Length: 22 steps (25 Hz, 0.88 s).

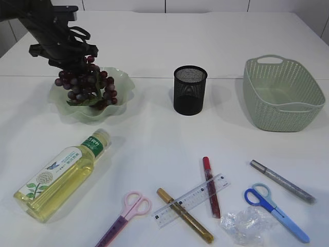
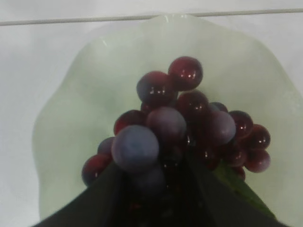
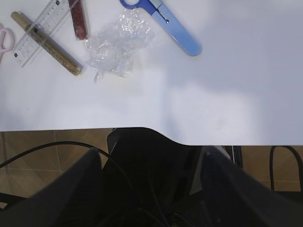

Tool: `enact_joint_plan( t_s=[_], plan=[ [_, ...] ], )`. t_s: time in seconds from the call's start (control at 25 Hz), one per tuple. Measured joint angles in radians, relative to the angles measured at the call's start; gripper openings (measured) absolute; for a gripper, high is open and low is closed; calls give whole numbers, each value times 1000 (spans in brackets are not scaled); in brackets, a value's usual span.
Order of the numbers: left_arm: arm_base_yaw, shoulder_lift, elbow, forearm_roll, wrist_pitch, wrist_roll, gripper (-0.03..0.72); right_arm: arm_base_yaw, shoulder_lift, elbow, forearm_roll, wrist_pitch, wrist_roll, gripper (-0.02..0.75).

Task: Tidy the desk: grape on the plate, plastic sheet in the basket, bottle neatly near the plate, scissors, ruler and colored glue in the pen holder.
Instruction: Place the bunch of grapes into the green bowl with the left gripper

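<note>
Grapes (image 2: 184,127) are over the plate (image 2: 71,118), being let go by the left gripper (image 2: 161,189). Released from this height, the bunch could roll off the shallow rim. Right gripper (fingers spread, holding nothing) waits off the table edge.

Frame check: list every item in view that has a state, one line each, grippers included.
left gripper: partly open, letting go of grape bunch
grape bunch: being let go over the plate
plate: upright on the table, under the grapes
right gripper: open, holding nothing
bottle: lying on its side, capped
pen holder: upright
basket: upright, nothing visible inside
pink scissors: closed, flat
blue scissors: closed, flat
plastic sheet: crumpled on the table
</note>
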<state>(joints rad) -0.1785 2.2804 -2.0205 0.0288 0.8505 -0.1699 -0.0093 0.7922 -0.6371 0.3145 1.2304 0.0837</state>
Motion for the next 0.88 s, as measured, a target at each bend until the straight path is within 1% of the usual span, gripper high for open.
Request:
enact_joint_plan(
  t_s=[0.16, 0.28, 0.4, 0.48, 0.6, 0.72, 0.88],
  plan=[
    [2, 17, 0, -47, -31, 0, 251, 0, 0, 0, 8, 0, 2, 512],
    [2, 30, 0, -64, -37, -1, 272, 0, 0, 0, 8, 0, 2, 512],
    [2, 36, 0, -65, -43, -2, 347, 0, 0, 0, 10, 0, 2, 512],
    [2, 41, -2, -66, -47, -2, 421, 0, 0, 0, 10, 0, 4, 512],
    [2, 47, -2, -68, -51, -2, 514, 0, 0, 0, 10, 0, 11, 512],
    [3, 50, -2, -68, -52, -2, 546, 0, 0, 0, 10, 0, 27, 512],
    [4, 33, -2, -70, -38, -2, 554, 0, 0, 0, 23, 2, 34, 512]
  ],
)
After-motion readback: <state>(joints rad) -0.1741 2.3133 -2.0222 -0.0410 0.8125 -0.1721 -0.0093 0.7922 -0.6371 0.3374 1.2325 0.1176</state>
